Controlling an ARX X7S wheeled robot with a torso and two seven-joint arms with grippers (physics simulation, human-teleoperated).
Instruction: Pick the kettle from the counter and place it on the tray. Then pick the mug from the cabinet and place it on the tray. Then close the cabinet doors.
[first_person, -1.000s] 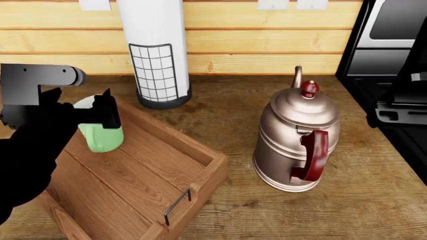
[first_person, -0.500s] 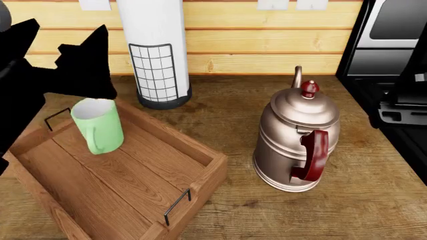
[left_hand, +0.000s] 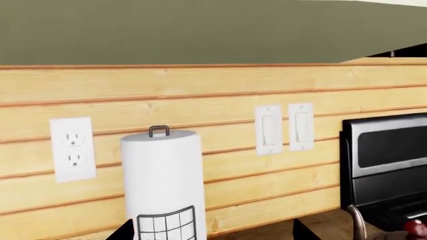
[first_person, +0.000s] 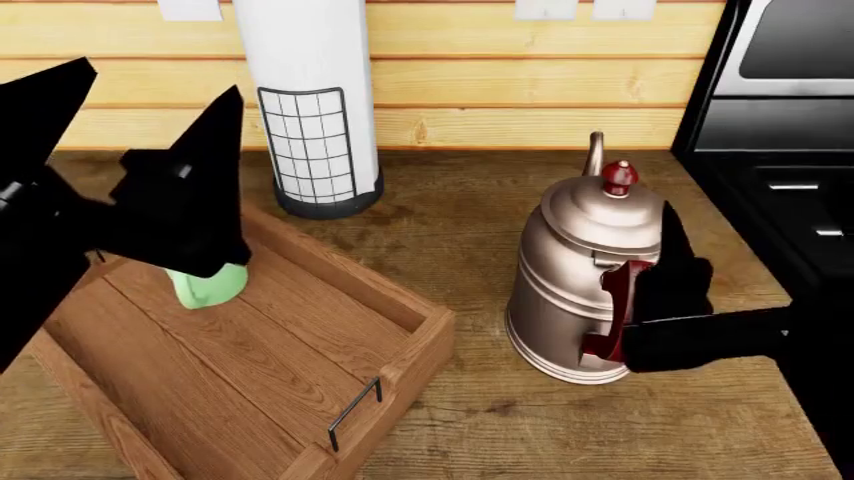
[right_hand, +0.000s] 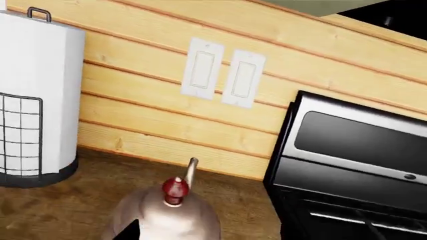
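Left gripper (first_person: 174, 215): appearing in the head view as a black silhouette above the far end of the tray; its two fingers are spreading wide apart, pointing up and back, and are gripping nothing. Its lower edge is overlapping the top of the mug in that view; contact cannot be confirmed.

Right gripper (first_person: 667, 290): reaching in from the right edge of the counter, sitting at the kettle's handle side. The black fingers are overlapping the handle; whether they are closing on it or only resting beside it cannot be told.

Kettle (first_person: 581, 265): standing upright on the counter (first_person: 454, 215), right of centre, outside the tray. Copper-pink body, domed lid with a red knob (first_person: 617, 178), dark red handle (first_person: 617, 320) facing the front edge, thin spout (first_person: 595, 150) pointing toward the back wall. The right wrist view is showing the same lid, knob and spout from above.

Mug (first_person: 207, 285): pale green, standing inside the tray near its far end, mostly hidden behind the left gripper.

Tray (first_person: 267, 370): brown wood, low rim, lying angled at the counter's front-left area, with a black wire handle (first_person: 355, 412) showing at its near end.

Paper roll (first_person: 304, 100): white, standing in a black wire holder at the counter's back edge, just behind the tray.

Stove (first_person: 781, 120): black, bordering the counter's right edge.

Wall fittings: an outlet (left_hand: 71, 149) and two switches (left_hand: 285, 128) sitting on the plank wall.
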